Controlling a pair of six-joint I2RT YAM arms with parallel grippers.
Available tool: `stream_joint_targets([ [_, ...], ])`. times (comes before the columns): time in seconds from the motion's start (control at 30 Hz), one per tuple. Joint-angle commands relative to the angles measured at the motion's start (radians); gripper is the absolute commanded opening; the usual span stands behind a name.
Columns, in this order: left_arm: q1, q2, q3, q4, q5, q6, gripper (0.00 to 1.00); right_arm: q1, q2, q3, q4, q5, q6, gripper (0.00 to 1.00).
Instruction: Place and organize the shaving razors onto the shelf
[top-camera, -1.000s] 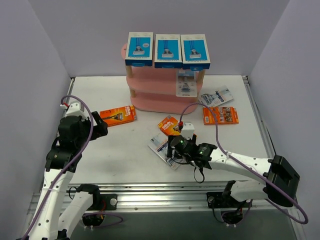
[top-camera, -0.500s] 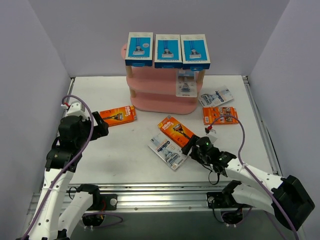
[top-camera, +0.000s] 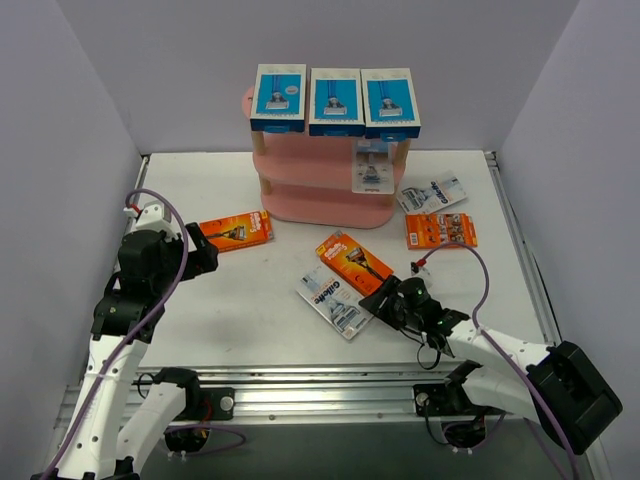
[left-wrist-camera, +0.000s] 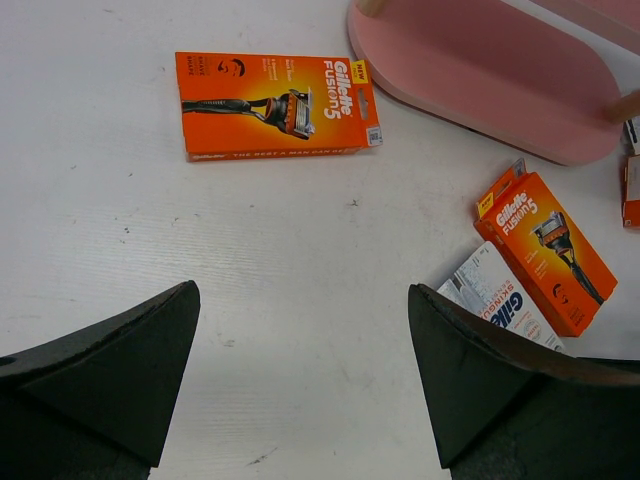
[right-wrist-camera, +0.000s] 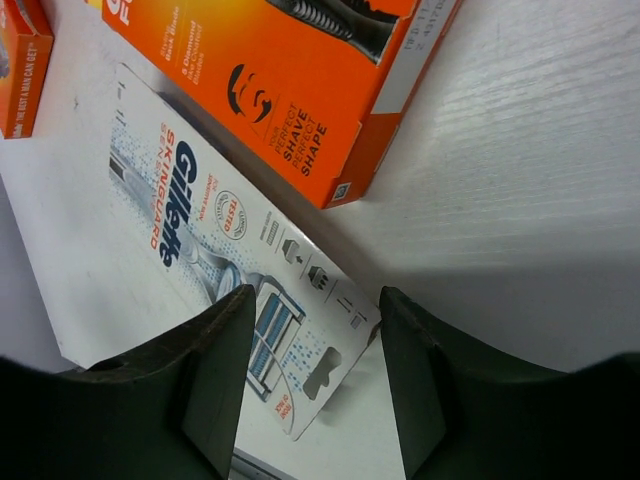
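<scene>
The pink shelf (top-camera: 318, 196) stands at the back with three blue boxed razors (top-camera: 335, 102) on its top board and a grey blister pack (top-camera: 372, 167) leaning on a lower tier. On the table lie an orange pack (top-camera: 236, 231) at the left, an orange pack (top-camera: 353, 262) and a white-grey Gillette pack (top-camera: 335, 299) in the middle. My right gripper (top-camera: 385, 300) is low at their right end. In the right wrist view its jaws (right-wrist-camera: 315, 340) stand apart around the white pack's (right-wrist-camera: 200, 230) corner. My left gripper (left-wrist-camera: 300, 340) is wide open over bare table.
A grey blister pack (top-camera: 432, 193) and an orange card (top-camera: 440, 230) lie right of the shelf. In the left wrist view the orange pack (left-wrist-camera: 275, 103) lies ahead, the shelf's bottom board (left-wrist-camera: 480, 80) to the upper right. Walls enclose three sides.
The right gripper came down past the middle orange pack, which lay unmoved, drew back to the right, then narrowed its jaws by the white pack's corner. The left arm stayed put.
</scene>
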Motion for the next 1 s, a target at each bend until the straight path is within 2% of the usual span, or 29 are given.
stream_joint_targets([
  [0.0,-0.004,-0.005,0.022,0.048,0.011,0.011,0.94,-0.009,-0.011,-0.007,0.052,-0.025,0.024,0.47],
  [0.23,-0.003,-0.010,0.020,0.048,0.010,0.011,0.94,-0.008,-0.018,-0.025,0.057,-0.022,0.029,0.34],
  [0.57,-0.006,-0.011,0.020,0.047,0.008,0.011,0.94,-0.008,-0.075,0.005,0.046,-0.019,0.000,0.00],
  [0.97,-0.006,-0.011,0.020,0.047,0.008,0.011,0.94,0.000,-0.129,0.083,-0.011,-0.017,-0.080,0.00],
])
